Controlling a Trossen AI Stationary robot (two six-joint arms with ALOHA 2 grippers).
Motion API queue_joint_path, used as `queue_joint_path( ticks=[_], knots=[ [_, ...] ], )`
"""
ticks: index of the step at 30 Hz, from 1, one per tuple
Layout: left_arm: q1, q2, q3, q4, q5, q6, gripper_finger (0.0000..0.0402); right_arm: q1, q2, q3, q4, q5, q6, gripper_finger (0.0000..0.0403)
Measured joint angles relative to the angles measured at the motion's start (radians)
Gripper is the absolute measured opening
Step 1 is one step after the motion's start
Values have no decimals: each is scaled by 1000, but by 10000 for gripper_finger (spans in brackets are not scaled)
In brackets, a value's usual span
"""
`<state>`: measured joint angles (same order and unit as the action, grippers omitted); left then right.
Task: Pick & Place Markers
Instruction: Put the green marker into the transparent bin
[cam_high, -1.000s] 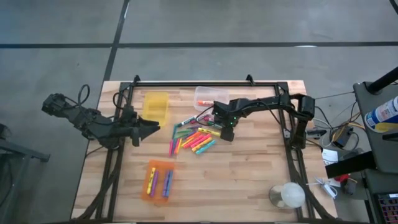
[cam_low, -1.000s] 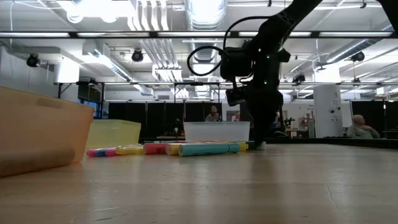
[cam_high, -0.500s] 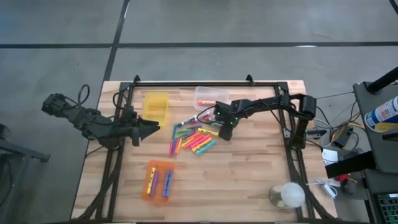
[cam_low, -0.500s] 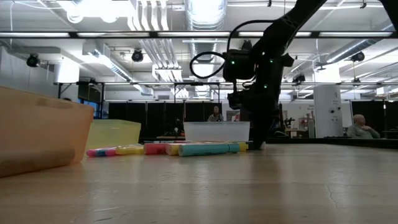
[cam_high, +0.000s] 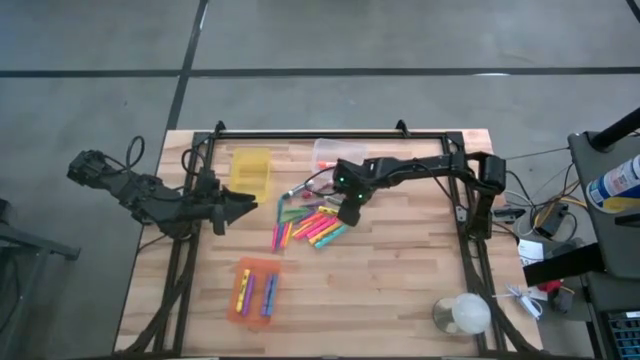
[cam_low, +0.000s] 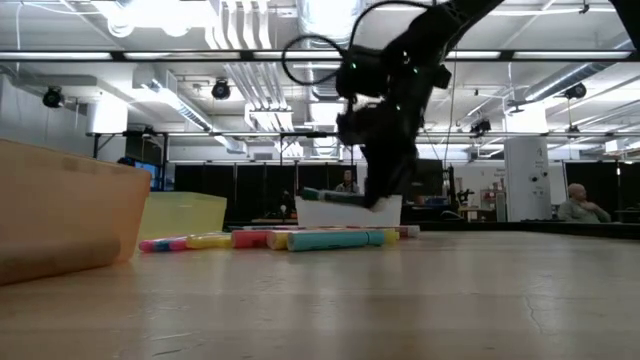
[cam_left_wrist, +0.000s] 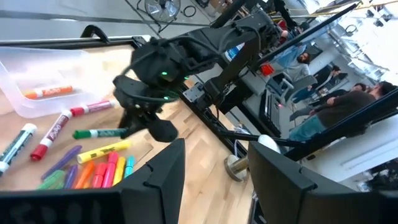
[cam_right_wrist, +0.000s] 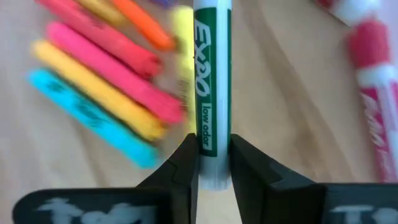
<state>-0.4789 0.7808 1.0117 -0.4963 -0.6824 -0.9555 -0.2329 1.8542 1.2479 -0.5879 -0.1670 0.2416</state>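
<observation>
Over the heap of markers (cam_high: 312, 222) in the middle of the bench (cam_high: 400, 290), the right hand (cam_high: 349, 207) pinches a green-labelled white marker (cam_right_wrist: 211, 93) between its two fingers (cam_right_wrist: 180, 168), gripping it near one end so that most of the barrel sticks out ahead. From table height the marker looks lifted clear of the wood and roughly level, though I cannot be sure of the gap from here. The rest of the bright ones lie loose below it, pinks, oranges, yellow and a pale blue side by side, with red-capped white ones just beside the clear bin (cam_high: 331, 155), which already holds an orange-labelled one. The yellow bin (cam_high: 251, 167) sits towards the left arm, and the orange bin (cam_high: 256, 292) at the near edge holds a few purple and yellow ones. The left hand (cam_high: 240, 204) waits beside the yellow bin, fingers spread, carrying nothing. To do this carry well, I would say the right arm should keep its pinch firm and raise the marker a little more before swinging, since the long free end could sweep the heap or clip a bin wall. The clear bin, where another white-barrelled one lies, seems the likely home; bringing the marker in lengthways along the bin and letting go low should stop it bouncing out.
</observation>
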Motion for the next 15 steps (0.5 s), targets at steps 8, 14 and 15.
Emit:
queue_joint_path(
  ticks=[8, 14, 15],
  knots=[
    [0, 6, -2, -7, -36, 149, 169, 94, -16, 179, 0, 5, 60, 65],
    [0, 12, -2, -4, -56, 382, 169, 171, -29, 359, 4, 75, 92, 66],
    [0, 14, -2, -3, -67, 414, 169, 185, -29, 388, 3, 98, 92, 66]
  ],
)
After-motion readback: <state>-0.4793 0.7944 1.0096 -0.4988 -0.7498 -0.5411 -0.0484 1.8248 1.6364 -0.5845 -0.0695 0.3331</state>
